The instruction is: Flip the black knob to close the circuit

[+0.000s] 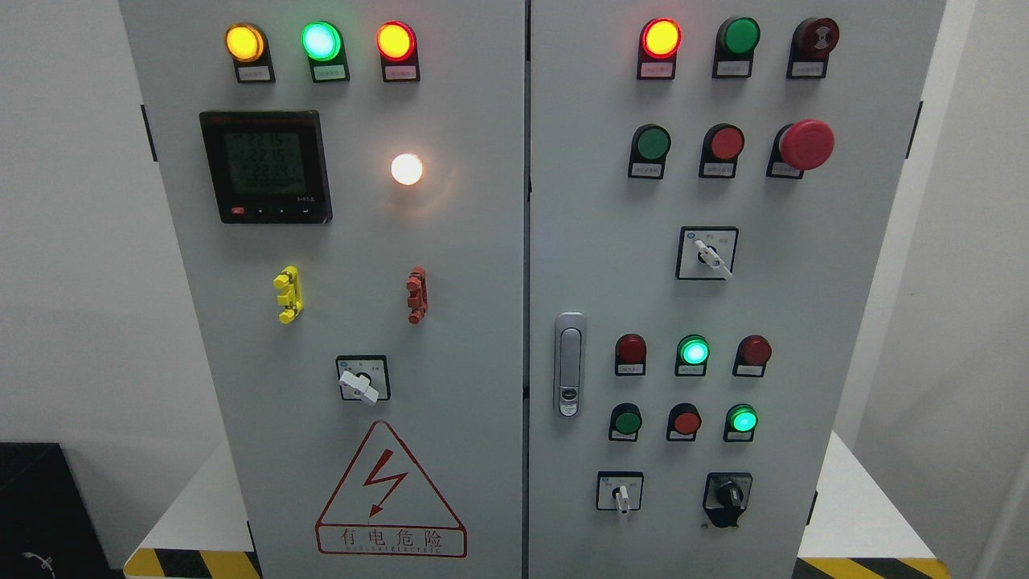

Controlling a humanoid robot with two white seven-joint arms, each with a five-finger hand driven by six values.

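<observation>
Before me stood the grey electrical cabinet (482, 265), its two doors meeting at a seam down the middle. It rested on a white platform (856, 507) that showed at both lower corners, edged with yellow and black hazard stripes (189, 563) along the front. The cabinet's base sat directly on that platform, taking up only part of its width. At the far lower left, beside the platform, a black box (40, 507) stood apart from it; I could not tell what it was. Pale walls (72, 241) closed in on either side of the cabinet.
</observation>
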